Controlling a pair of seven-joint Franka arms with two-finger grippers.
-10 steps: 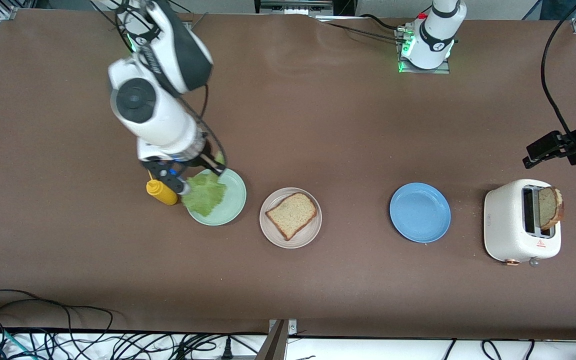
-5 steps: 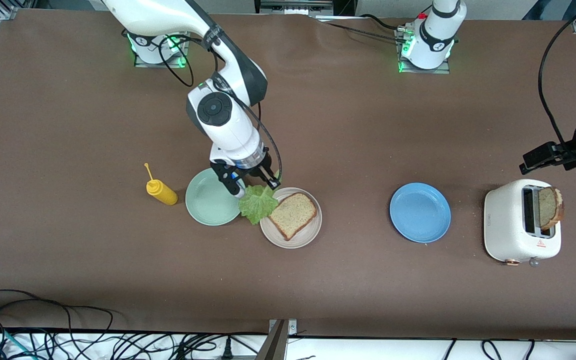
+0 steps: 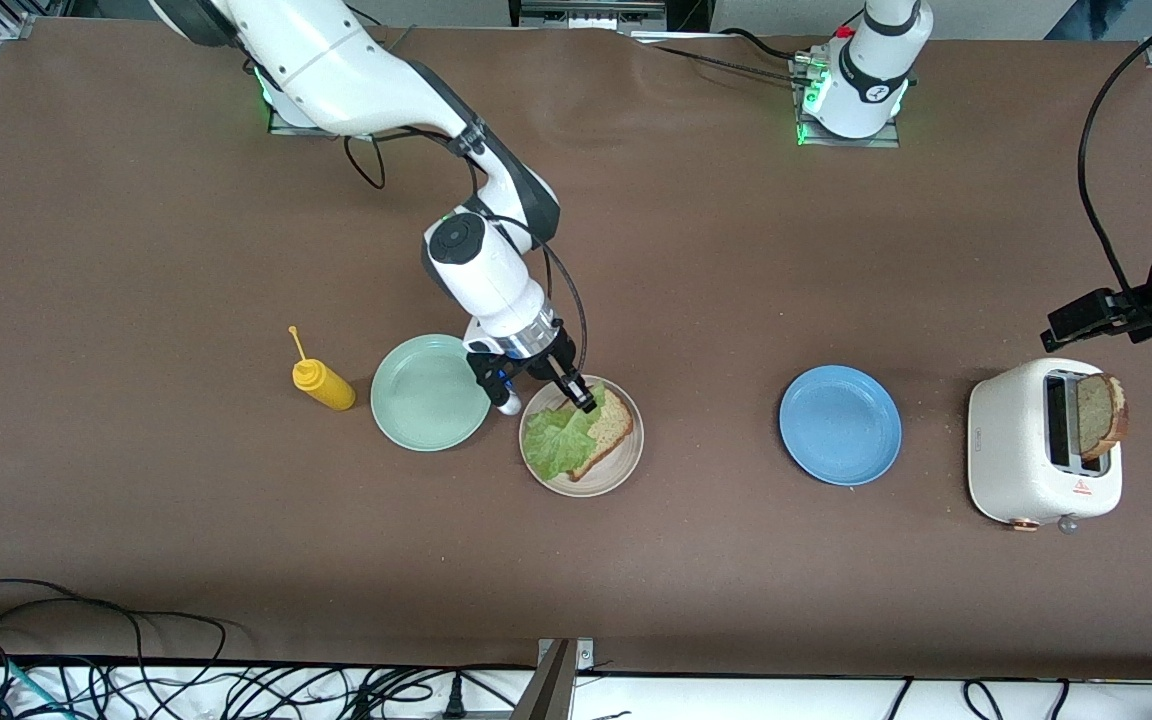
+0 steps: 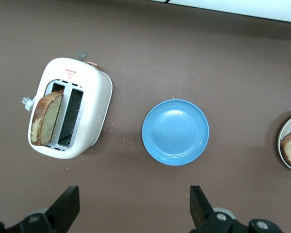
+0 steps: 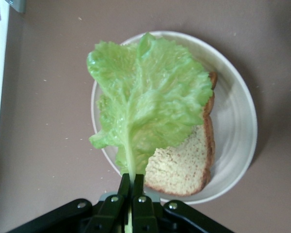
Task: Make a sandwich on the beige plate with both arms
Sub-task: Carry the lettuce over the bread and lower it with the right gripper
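The beige plate holds one slice of brown bread. A ruffled green lettuce leaf covers the half of the slice toward the right arm's end. My right gripper is over the plate's rim, shut on the leaf's stem. In the right wrist view the gripper pinches the pale stem, and the lettuce spreads over the bread and the plate. A second slice stands in the toaster. My left gripper waits open, high over bare table beside the toaster.
A mint-green plate lies bare next to the beige plate, with a yellow squeeze bottle beside it. A bare blue plate lies between the beige plate and the toaster. Cables run along the table's front edge.
My right gripper carried the lettuce from the mint-green plate across to the beige plate, where the leaf now covers part of the bread. The left arm has barely moved.
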